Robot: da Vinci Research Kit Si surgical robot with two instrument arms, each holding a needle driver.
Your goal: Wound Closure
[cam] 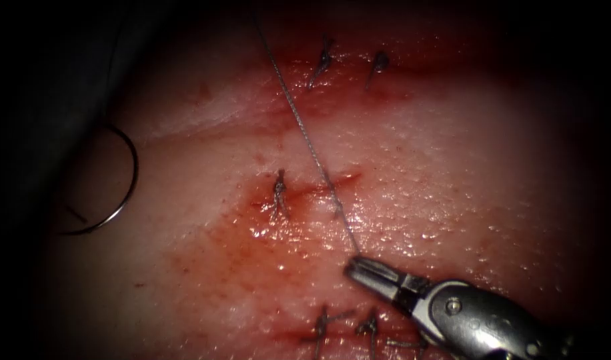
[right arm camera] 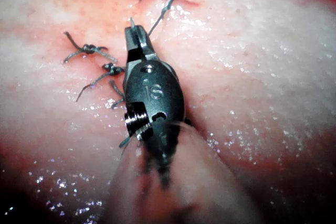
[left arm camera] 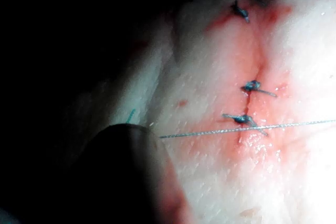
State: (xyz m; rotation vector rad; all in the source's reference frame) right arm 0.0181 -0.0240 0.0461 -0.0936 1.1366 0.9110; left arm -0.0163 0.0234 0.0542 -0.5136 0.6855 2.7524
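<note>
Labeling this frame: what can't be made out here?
- Thread: its far end is cut off by the top edge of the endoscope view, so what holds it is hidden.
- Needle, lying free left of the cut: one end fades into dark shadow.
- Right tool, shut on the thread: the grip point itself is too small to see.
- Left wrist view: a dark blurred shape can't be identified.

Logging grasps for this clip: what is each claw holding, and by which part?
The right claw is shut on the thread, at its near end. The needle lies free, left of the cut.
</note>
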